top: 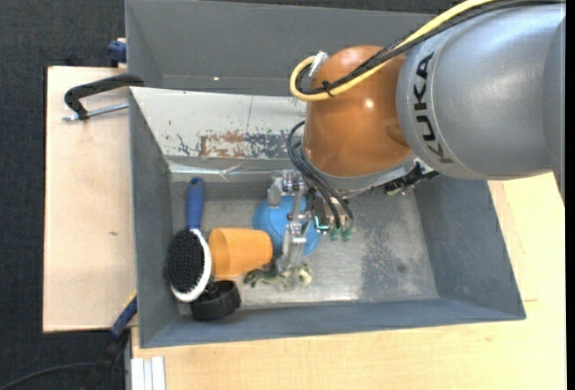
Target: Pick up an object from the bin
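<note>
Camera view: gripper (293, 264) sits low at the front middle of the bin (467, 253), against a blue round thing (268, 222), tip by a small greenish scrap (286, 279) on the floor.
Grip: cannot tell whether released or clenched.
Neighbours: orange cup (238, 253) on its side just left; brush (187, 264) and black cap (216, 300) beyond.
Done: gripper down among the things.
Left: likely securing a hold and lifting; nothing is visibly raised.

The bin (449, 244) is grey, its back wall flecked with blue and rust-brown. By its left wall lie a brush (188, 264) — blue handle, black bristles, white rim — an orange cup (241, 253), a black cap (216, 300) and, mid-floor, a blue lump (268, 219).
</note>
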You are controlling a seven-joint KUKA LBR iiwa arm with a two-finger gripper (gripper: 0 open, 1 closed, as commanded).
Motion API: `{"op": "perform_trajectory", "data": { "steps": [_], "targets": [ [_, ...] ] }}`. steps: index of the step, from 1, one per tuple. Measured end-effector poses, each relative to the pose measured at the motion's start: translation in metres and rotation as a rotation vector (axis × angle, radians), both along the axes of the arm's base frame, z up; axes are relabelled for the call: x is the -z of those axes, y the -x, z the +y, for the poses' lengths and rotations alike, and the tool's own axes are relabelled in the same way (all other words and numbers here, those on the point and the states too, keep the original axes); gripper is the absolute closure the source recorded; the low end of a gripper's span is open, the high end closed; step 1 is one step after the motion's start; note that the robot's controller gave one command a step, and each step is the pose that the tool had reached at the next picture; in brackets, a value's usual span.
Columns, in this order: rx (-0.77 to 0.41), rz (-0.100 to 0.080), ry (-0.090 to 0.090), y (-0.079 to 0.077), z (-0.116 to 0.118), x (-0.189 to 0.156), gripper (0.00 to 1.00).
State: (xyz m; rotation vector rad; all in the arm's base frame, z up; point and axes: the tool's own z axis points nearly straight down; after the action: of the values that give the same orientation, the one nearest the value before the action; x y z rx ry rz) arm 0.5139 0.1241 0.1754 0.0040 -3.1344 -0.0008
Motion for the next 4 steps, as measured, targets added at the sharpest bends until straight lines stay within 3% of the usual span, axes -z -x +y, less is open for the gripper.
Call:
{"op": "perform_trajectory", "data": {
  "steps": [1, 2, 3, 4],
  "targets": [
    [0.031, 0.0, 0.001, 0.001, 0.054, 0.109, 0.0],
    [0.064, -0.008, 0.0, 0.013, 0.031, 0.073, 0.0],
    [0.117, -0.012, -0.003, 0.0, 0.038, 0.071, 0.0],
    [-0.04, -0.005, 0.0, -0.001, 0.041, 0.106, 0.0]
  ]
}}
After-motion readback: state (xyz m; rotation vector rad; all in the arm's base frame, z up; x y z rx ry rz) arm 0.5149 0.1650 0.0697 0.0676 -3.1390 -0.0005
